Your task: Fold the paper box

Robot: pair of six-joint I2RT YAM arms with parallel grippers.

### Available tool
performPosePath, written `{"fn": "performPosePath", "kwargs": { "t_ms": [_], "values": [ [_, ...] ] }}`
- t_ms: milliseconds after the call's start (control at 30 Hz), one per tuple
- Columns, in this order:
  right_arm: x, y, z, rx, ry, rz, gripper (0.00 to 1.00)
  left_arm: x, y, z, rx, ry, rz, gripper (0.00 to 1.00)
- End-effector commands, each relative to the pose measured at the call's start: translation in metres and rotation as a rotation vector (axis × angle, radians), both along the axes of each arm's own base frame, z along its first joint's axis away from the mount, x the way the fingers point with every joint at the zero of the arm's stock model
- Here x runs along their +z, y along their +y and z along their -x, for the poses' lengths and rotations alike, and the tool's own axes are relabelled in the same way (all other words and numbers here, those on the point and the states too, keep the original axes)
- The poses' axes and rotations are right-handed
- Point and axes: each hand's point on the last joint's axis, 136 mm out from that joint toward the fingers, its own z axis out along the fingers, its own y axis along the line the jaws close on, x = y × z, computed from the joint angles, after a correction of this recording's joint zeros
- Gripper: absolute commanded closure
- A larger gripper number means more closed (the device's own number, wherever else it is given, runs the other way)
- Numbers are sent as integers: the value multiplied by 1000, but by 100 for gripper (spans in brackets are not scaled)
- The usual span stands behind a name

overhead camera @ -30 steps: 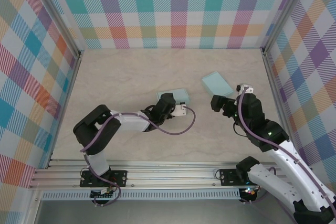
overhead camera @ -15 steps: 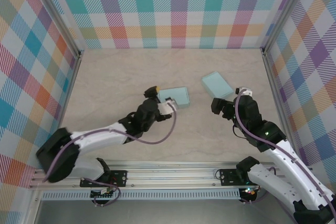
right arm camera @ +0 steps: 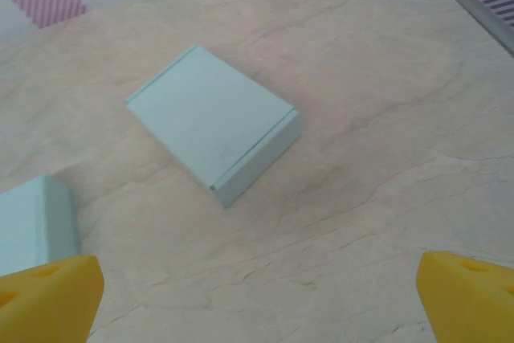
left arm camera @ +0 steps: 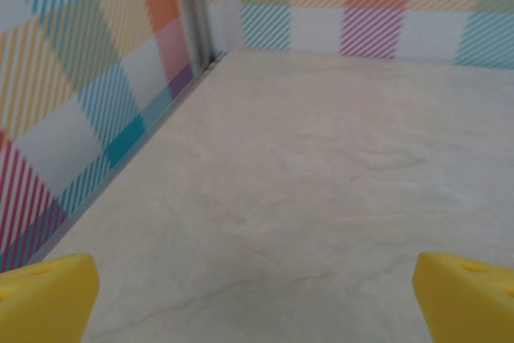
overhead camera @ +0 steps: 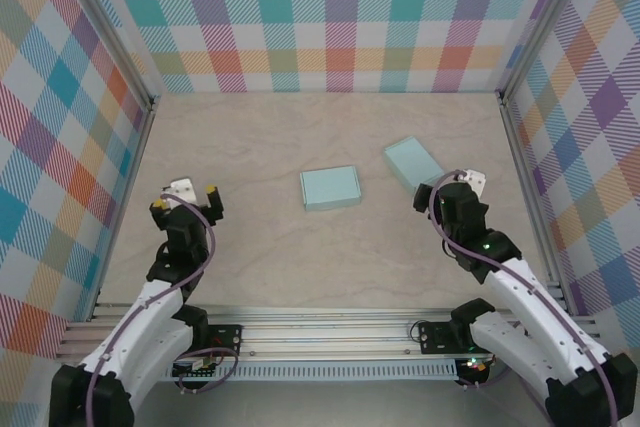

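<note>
The yellow fingertips [left arm camera: 46, 293] of the left gripper [overhead camera: 185, 197] are spread wide and hold nothing. It hangs over the bare table [overhead camera: 250, 137] near the left wall [overhead camera: 60, 147]. The right gripper [overhead camera: 447, 189] is spread wide too, with nothing in it. Just past it lies a pale blue paper box [right arm camera: 210, 120], closed up. A second blue box [overhead camera: 331, 188] sits in the middle of the table, away from both grippers.

There are no words, numbers or signs to read anywhere. The two paper boxes are plain light blue, and the walls only have colored squares.
</note>
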Motion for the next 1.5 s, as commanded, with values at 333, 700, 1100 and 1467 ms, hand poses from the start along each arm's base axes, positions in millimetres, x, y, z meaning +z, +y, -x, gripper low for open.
{"fn": "performPosePath", "kwargs": {
  "t_ms": [333,700,1100,1467],
  "values": [
    [-25,-69,-40,-158,-226,174,0,-55,1,-57,-54,36,146,0],
    [-53,-60,-81,-68,-219,178,0,-64,-43,-89,-275,67,87,0],
    [-67,-30,-107,146,-227,212,0,-85,-53,-108,-305,149,85,0],
    [-83,-14,-117,278,-207,172,0,-90,-39,-101,-221,100,92,0]
  ]
}}
